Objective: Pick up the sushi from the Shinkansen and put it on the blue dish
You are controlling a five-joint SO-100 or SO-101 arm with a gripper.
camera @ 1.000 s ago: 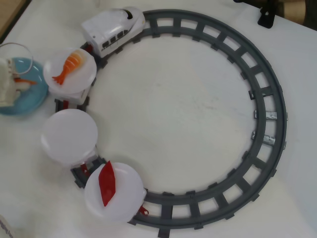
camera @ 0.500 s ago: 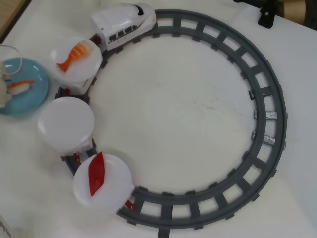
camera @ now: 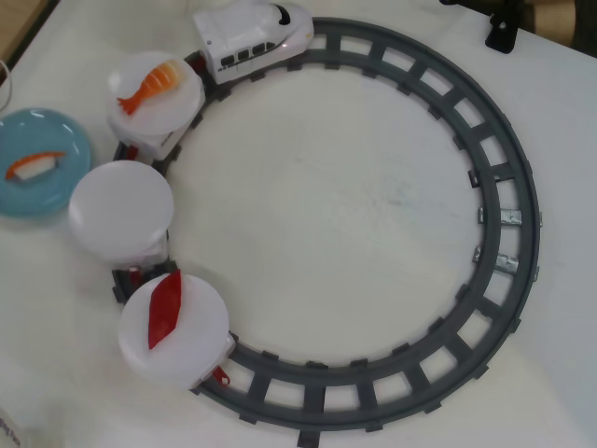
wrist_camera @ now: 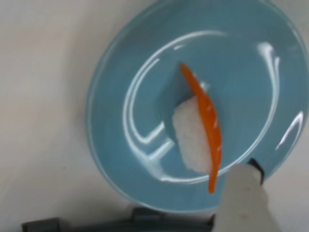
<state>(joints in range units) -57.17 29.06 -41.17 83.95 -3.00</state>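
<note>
In the wrist view a blurred white fingertip (wrist_camera: 247, 195) fills the lower right of the frame, its tip just beside the lower end of the sushi (wrist_camera: 199, 128). Only this one finger shows, so whether the gripper is wide or narrow cannot be told; it does not look to be holding anything.

The sushi lies on its side inside the blue dish (wrist_camera: 120, 82), rice toward the frame's left and the orange slab along the right, its long axis running from upper centre down to lower right. So it sits up and left of the fingertip. Judged from this, the placing looks done and the coming move is to draw clear without nudging that lower end.

Beyond the dish is the pale desk (wrist_camera: 38, 96).

The overhead view shows no arm at all, but it does show the dish (camera: 70, 149) at the left edge with the sushi (camera: 34, 165) on it. Further in, the Shinkansen (camera: 250, 35) stands at upper centre on the grey track (camera: 522, 187), pulling three white plates: one with a shrimp piece (camera: 151, 84), one bare (camera: 121, 210), one with a dark red piece (camera: 165, 309).
</note>
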